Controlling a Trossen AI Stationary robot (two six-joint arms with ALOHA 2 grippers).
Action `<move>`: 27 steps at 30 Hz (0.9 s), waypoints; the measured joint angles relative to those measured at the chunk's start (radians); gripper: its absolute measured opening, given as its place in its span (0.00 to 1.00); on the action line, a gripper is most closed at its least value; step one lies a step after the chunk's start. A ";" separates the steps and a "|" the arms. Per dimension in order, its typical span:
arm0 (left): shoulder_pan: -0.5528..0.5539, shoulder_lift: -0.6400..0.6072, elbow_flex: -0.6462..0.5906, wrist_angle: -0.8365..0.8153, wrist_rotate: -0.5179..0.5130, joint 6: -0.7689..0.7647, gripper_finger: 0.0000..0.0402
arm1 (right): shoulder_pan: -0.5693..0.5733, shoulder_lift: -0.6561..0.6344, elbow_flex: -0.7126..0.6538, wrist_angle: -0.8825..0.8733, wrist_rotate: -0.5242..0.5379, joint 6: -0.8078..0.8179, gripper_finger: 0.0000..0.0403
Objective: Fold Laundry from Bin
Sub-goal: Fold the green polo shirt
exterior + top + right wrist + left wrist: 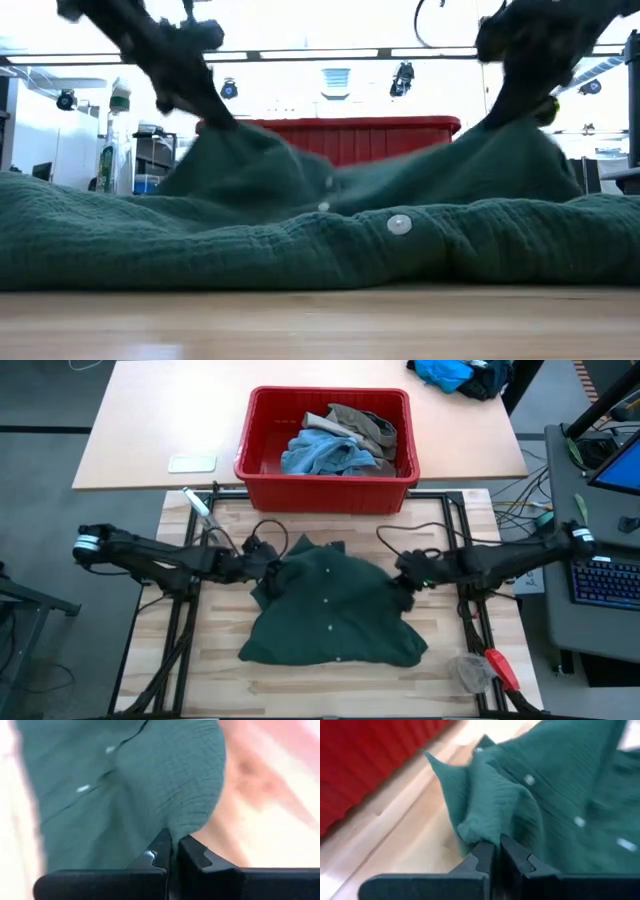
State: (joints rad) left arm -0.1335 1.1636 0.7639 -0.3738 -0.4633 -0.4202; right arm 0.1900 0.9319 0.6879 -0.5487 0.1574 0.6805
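A dark green garment (335,610) with white buttons lies spread on the wooden table, its near hem flat on the boards. My left gripper (268,572) is shut on the garment's far left part and my right gripper (405,582) on its far right part. In the low view the cloth rises in two peaks to the left gripper (225,125) and the right gripper (495,120). The red bin (325,492) stands beyond the table's far edge and holds light blue denim (320,452) and a khaki piece (365,425). My left gripper pinches a bunched fold (477,827) at the garment's far left part between its two fingers, coming slanting down from the table's left. The cloth is drawn up into a peak there; the rest lies on the table. My right gripper pinches a rounded fold (187,827) at the garment's far right part between its two fingers, slanting down from the table's right. The cloth climbs to the fingers in a peak, and its lower part stays on the table.
A red-handled tool (500,668) and a clear crumpled piece lie at the near right corner. A clear bottle stands at the far left corner. On the far table there is a white flat item (192,462) and a bright blue cloth heap (455,372).
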 joint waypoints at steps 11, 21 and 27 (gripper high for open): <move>-0.479 0.109 0.387 -0.297 -0.004 -0.038 0.00 | 0.488 0.056 0.064 0.020 -0.001 0.174 0.02; -0.708 0.426 0.784 -0.560 -0.051 -0.100 0.00 | 0.747 0.297 0.219 0.075 -0.008 0.290 0.02; -0.711 0.637 1.014 -0.851 -0.066 -0.190 0.00 | 0.781 0.449 0.367 -0.057 0.062 0.294 0.02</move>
State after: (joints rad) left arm -0.8442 1.8011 1.7781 -1.2244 -0.5296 -0.6100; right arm 0.9714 1.3810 1.0550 -0.6060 0.2195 0.9748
